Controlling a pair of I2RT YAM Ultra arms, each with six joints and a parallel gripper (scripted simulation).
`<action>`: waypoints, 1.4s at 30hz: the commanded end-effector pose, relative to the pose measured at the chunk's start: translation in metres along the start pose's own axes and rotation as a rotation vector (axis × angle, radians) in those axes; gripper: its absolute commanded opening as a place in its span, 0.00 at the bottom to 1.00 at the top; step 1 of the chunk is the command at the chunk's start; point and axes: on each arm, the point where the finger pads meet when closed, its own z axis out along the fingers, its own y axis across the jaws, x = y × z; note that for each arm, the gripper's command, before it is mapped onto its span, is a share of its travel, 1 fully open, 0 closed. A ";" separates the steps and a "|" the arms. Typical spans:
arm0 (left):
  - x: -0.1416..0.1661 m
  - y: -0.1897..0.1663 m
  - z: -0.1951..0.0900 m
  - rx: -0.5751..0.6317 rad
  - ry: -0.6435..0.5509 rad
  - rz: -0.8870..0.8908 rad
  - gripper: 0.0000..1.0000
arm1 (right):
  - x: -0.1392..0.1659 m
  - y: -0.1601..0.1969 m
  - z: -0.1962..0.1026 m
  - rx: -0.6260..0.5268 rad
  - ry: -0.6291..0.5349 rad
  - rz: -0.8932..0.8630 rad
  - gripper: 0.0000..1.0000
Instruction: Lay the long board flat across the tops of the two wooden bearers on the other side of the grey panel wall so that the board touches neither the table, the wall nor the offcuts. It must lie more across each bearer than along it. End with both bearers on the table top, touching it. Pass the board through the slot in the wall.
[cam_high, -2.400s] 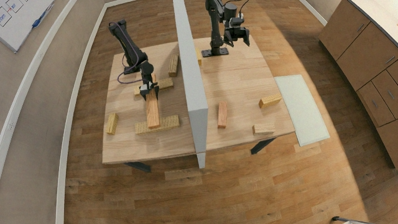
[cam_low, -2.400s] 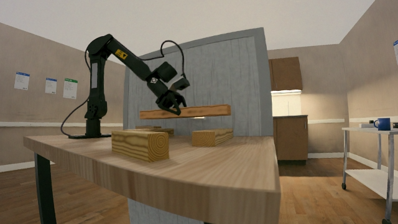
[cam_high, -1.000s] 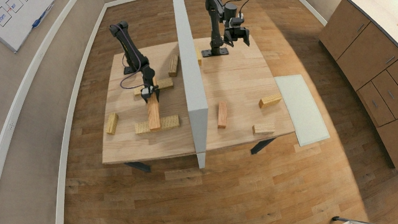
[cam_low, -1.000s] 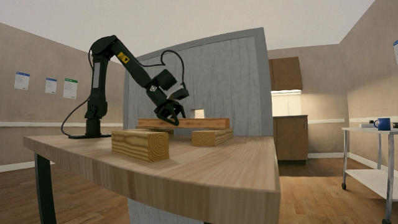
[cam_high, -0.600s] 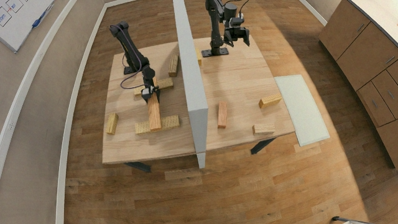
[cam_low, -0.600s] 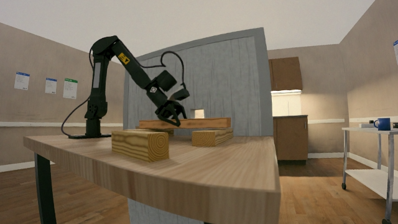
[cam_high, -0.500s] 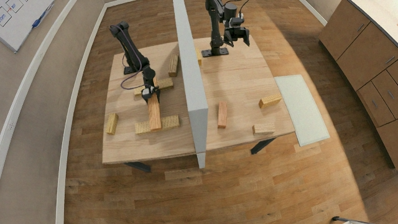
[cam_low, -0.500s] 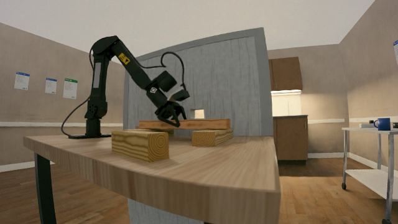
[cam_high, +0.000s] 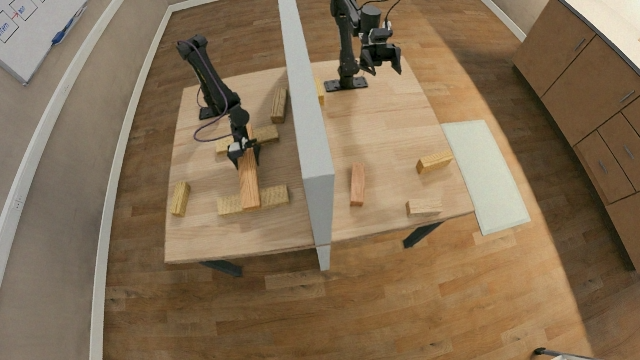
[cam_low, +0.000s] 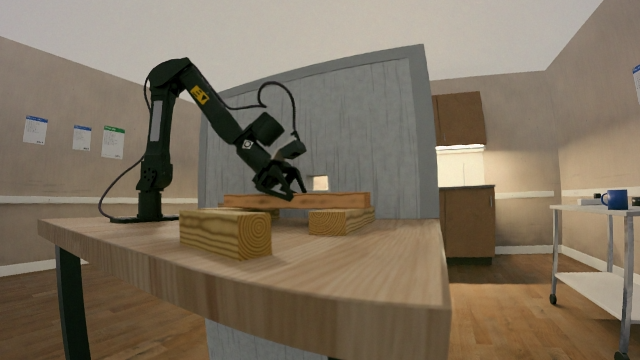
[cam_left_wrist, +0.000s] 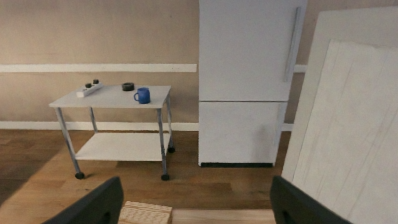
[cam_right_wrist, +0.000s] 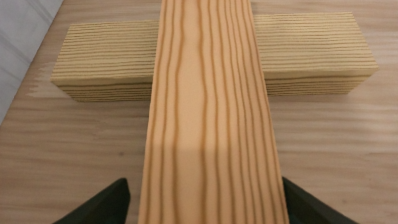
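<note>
The long board (cam_high: 249, 180) (cam_low: 330, 200) (cam_right_wrist: 210, 100) lies flat across the tops of two wooden bearers, one nearer the top camera (cam_high: 275, 196) (cam_low: 327, 222) (cam_right_wrist: 310, 47) and one nearer the right arm's base (cam_high: 266, 134). It crosses both roughly at right angles, clear of the table and wall. Both bearers rest on the table. My right gripper (cam_high: 245, 161) (cam_low: 297, 194) (cam_right_wrist: 201, 186) is open, its fingers low on either side of the board. My left gripper (cam_high: 384, 70) (cam_left_wrist: 196, 185) is open and empty, raised on the wall's other side.
The grey panel wall (cam_high: 312, 130) (cam_low: 370, 125) stands between the arms; its slot (cam_low: 320, 183) shows behind the board. On the board's side, one offcut (cam_high: 180, 198) (cam_low: 225, 232) lies near the outer edge and another (cam_high: 279, 105) beside the wall. Several more blocks lie beyond the wall.
</note>
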 end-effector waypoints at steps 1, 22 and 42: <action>-0.030 -0.002 -0.004 0.007 -0.066 -0.005 0.78 | -0.014 0.006 -0.005 -0.011 -0.045 0.012 0.78; -0.030 -0.002 -0.004 0.007 -0.066 -0.005 0.78 | -0.007 0.000 -0.042 0.009 -0.013 0.011 0.78; -0.030 -0.002 -0.004 0.007 -0.066 -0.005 0.78 | -0.011 0.005 -0.064 -0.009 -0.031 0.011 0.78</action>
